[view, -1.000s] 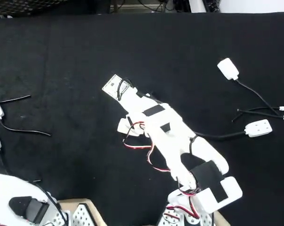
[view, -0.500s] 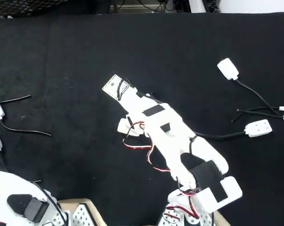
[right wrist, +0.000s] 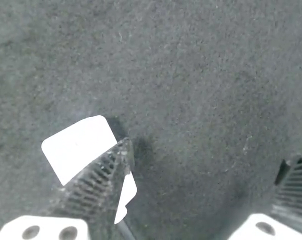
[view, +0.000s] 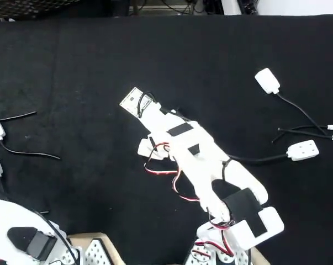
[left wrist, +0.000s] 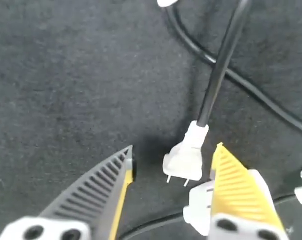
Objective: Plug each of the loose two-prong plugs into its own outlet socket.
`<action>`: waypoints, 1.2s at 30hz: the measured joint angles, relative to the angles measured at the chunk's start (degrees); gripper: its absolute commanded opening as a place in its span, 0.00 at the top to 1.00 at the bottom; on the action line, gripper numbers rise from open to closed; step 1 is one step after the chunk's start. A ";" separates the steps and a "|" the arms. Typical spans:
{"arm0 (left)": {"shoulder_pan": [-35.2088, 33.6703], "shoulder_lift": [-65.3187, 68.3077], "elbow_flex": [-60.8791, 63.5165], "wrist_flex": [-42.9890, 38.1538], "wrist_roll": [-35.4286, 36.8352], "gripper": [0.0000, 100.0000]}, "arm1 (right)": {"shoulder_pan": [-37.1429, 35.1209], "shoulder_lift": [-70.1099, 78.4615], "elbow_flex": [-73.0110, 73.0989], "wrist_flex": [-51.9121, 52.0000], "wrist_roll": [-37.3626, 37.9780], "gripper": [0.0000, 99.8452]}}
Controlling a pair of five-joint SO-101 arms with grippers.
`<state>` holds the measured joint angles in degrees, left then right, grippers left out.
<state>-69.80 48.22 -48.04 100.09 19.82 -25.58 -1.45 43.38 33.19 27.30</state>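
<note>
While the left gripper (left wrist: 174, 150) hangs with fingers spread to either side of a two-prong plug (left wrist: 183, 162), I log as follows.
- Plug: flat on the black table (left wrist: 65, 75), near left by my reckoning, black cord attached.
- Step: pick-up, not yet gripped.
- Next: lower, close on the plug body, keep the prongs free.
- Right gripper (right wrist: 208, 155): mid-table, fingers wide apart, holding nothing, white block (right wrist: 78, 145) just beside one finger.
- Outlet socket (view: 303, 149): right, unoccupied.
- Writing: none legible.
</note>
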 measured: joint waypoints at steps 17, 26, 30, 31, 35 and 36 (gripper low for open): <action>2.37 -1.14 8.97 0.00 3.60 0.75 | 0.00 0.00 0.00 0.00 0.00 0.55; 0.79 -22.59 23.03 -1.49 5.19 0.75 | 0.00 0.00 0.00 0.00 0.00 0.55; 0.88 -32.26 35.52 -9.93 5.10 0.75 | 0.00 0.00 0.00 0.00 0.00 0.55; 0.88 -34.02 39.65 -13.19 5.45 0.75 | 0.00 0.00 0.00 0.00 0.00 0.55; 0.97 -37.36 56.79 -30.77 6.86 0.75 | 0.00 0.00 0.00 0.00 0.00 0.55; 0.97 -37.36 60.31 -35.69 6.77 0.75 | 0.00 0.00 0.00 0.00 0.00 0.55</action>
<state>-68.84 10.86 12.26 64.40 26.59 -25.58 -1.45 43.38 33.19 27.30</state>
